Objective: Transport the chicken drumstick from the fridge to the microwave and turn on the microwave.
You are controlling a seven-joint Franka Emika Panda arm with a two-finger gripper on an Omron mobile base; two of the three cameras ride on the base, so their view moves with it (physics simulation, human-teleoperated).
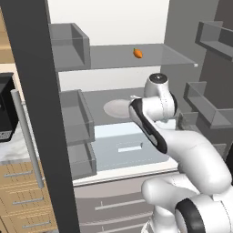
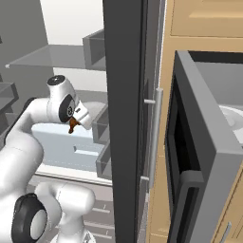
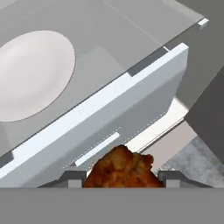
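The reddish-brown chicken drumstick (image 3: 120, 171) sits between my two fingertips, with my gripper (image 3: 119, 177) shut on it. From the right base it hangs as a small brown piece (image 2: 72, 125) under my hand, inside the open fridge (image 2: 124, 95) and above the pale drawer (image 3: 109, 118). The fridge's dark door (image 1: 38, 100) stands open on the left. To the right, the microwave (image 2: 190, 147) has its door swung open, and its white turntable plate (image 2: 232, 116) shows inside.
A white plate (image 1: 116, 108) lies on the fridge's middle shelf, also in the hand view (image 3: 30, 74). A small orange item (image 1: 138, 53) rests on the upper shelf. Door bins (image 1: 77, 123) line both doors. A black coffee machine (image 1: 5, 109) stands on the left counter.
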